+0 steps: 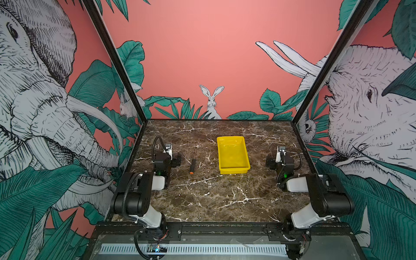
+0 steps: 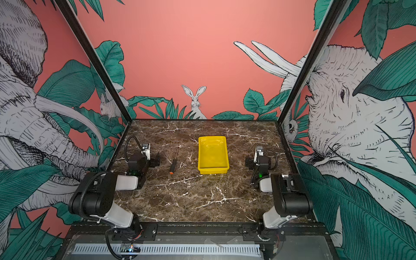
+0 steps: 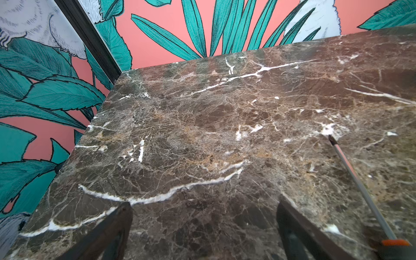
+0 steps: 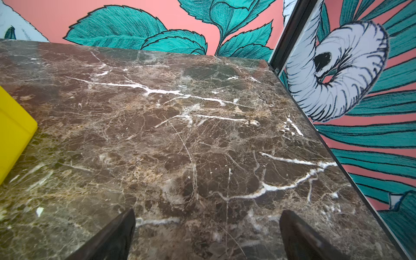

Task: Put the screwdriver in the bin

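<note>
The screwdriver lies on the marble table, black handle with an orange butt toward the front, thin shaft pointing to the back; both top views show it. To its right stands the yellow bin, empty. My left gripper hovers low just left of the screwdriver, jaws wide open and empty; the left wrist view shows the shaft lying outside one finger. My right gripper sits right of the bin, open and empty, with a corner of the bin at the wrist view's edge.
The brown marble table is walled by patterned panels at the back and both sides, with black corner posts. Both arms' bases stand at the front edge.
</note>
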Available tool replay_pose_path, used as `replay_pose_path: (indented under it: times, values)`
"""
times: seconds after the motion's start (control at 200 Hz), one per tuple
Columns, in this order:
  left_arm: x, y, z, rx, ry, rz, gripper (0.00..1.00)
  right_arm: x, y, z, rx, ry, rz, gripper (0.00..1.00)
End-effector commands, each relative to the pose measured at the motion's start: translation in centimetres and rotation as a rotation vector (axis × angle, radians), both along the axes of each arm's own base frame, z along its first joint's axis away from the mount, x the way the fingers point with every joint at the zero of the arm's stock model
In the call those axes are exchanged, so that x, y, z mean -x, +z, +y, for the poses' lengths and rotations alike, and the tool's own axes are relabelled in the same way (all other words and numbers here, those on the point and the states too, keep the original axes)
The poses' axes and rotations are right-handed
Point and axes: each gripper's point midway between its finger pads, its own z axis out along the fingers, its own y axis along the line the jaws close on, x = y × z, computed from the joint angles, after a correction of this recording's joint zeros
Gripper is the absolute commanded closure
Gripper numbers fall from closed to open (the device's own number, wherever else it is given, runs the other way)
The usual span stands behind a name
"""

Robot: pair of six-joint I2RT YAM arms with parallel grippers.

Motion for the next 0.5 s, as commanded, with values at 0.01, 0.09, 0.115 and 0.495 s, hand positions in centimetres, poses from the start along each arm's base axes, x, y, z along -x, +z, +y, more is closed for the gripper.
replay_pose_path:
  times: [0.01, 0.09, 0.115, 0.495]
  values:
    - [-0.11, 0.46, -0.07, 0.002, -0.013, -0.013, 0.0, -0.74, 1.57, 0.31, 0.004, 0.017, -0.048, 0.01]
    - [-0.08, 0.48, -0.03, 0.001, -0.012, -0.013, 0.0, -0.74, 1.58, 0.31, 0.004, 0.017, -0.048, 0.01]
    - [-0.09, 0.47, -0.05, 0.0, -0.013, -0.014, 0.0, -0.74, 1.58, 0.31, 0.004, 0.017, -0.048, 0.01]
    - [-0.17, 0.48, -0.06, 0.002, -0.013, -0.012, 0.0, -0.71, 1.49, 0.37, 0.002, 0.021, -0.045, 0.01]
